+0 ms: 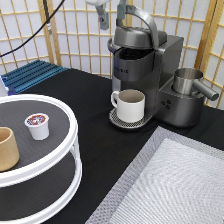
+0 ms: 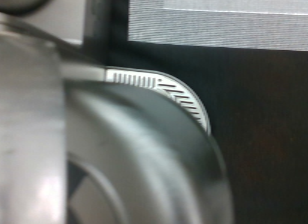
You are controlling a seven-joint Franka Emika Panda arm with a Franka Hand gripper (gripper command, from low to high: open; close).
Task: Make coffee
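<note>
The coffee pod, white with a red-and-blue foil top, stands upright on the top tier of a white round rack at the exterior view's left. The grey coffee machine stands at the back, its curved silver handle raised and the brew chamber showing dark beneath it. A white mug sits on its drip tray. My gripper hangs open at the exterior view's top, right at the handle's front end, one finger just to its left. It holds nothing.
A tan handleless cup stands on the rack near the pod. A steel milk jug sits at the machine's right side. A grey mat covers the bottom right, and a blue rack lies at the back left.
</note>
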